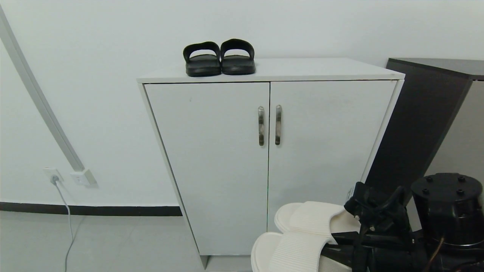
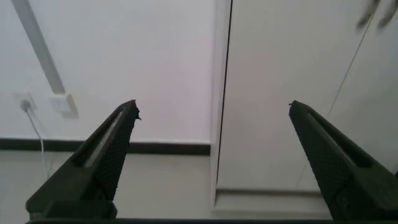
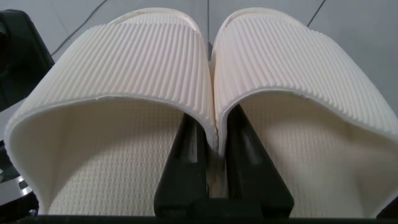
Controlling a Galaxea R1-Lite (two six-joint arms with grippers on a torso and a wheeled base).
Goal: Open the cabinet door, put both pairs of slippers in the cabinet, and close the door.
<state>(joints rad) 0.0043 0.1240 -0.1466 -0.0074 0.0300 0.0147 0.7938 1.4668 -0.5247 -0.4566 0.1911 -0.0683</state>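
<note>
The cabinet is seen with both doors shut. A pair of black slippers is set side by side on its top, over the left door. A pair of white slippers is held low in front of the right door by the right gripper. Its jaws are drawn in narrow on the two touching inner strap walls, with one finger pushed into each slipper.

The left gripper is held empty, its jaws spread wide. It is pointed at the cabinet's left front edge and at the wall beside it.

The left handle and the right handle are mounted upright, just beside each other along the centre seam. Their long axis runs vertically, so the jaws would have to be closed across them sideways. From the left gripper the handles are judged to lie toward the robot's right and higher up. The right gripper is nearer the right door but is loaded, so the opening is judged to fall to the free left arm. If the right door were swung out, the held pair could be struck.
</note>
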